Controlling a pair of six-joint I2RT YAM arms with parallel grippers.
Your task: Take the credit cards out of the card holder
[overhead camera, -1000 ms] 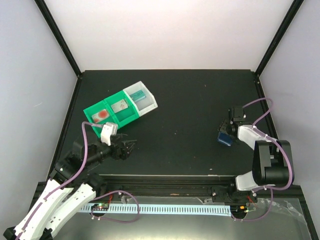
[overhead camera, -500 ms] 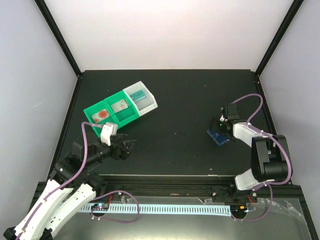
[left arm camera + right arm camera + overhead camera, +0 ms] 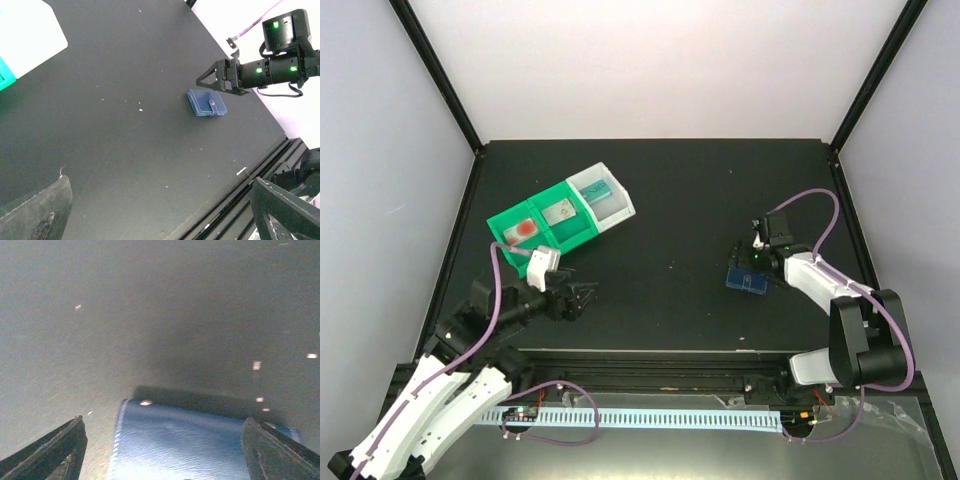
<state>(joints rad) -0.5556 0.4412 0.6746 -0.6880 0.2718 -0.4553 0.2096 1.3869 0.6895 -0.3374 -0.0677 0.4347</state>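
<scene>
**Colleague:** Where was the card holder when you looked?

**Operator:** On my overhead view the card holder (image 3: pixel 747 281), a small dark-blue rectangle, lay flat on the black worktop (image 3: pixel 660 200). It was on the right-hand side, well apart from the green tray (image 3: pixel 495 224). Through the left wrist camera I could see a small tab (image 3: pixel 213 103) on its upper face.

**Colleague:** And the right arm?

**Operator:** The right gripper (image 3: pixel 744 258) was just beside the holder, toward the far side of the worktop. In its own wrist view the two fingers (image 3: pixel 50 452) stood wide apart at the bottom corners, with the holder's blue surface lying between them. I saw a gap between the holder's edge and the finger at the picture's left. The holder's other end ran behind the second finger. Nothing was clamped.

**Colleague:** The left arm?

**Operator:** The left gripper (image 3: pixel 582 296) was high over the left of the worktop, near the tray. Its fingers were spread wide apart and held nothing.

**Colleague:** Where were the cards?

**Operator:** I made out a credit card with a red-orange patch (image 3: pixel 525 228) in the green compartment at the tray's left end. A pale credit card (image 3: pixel 558 212) lay in the next compartment, and a teal item (image 3: pixel 601 189) in the white end bin (image 3: pixel 620 208). I couldn't tell whether any card was inside the holder.
</scene>
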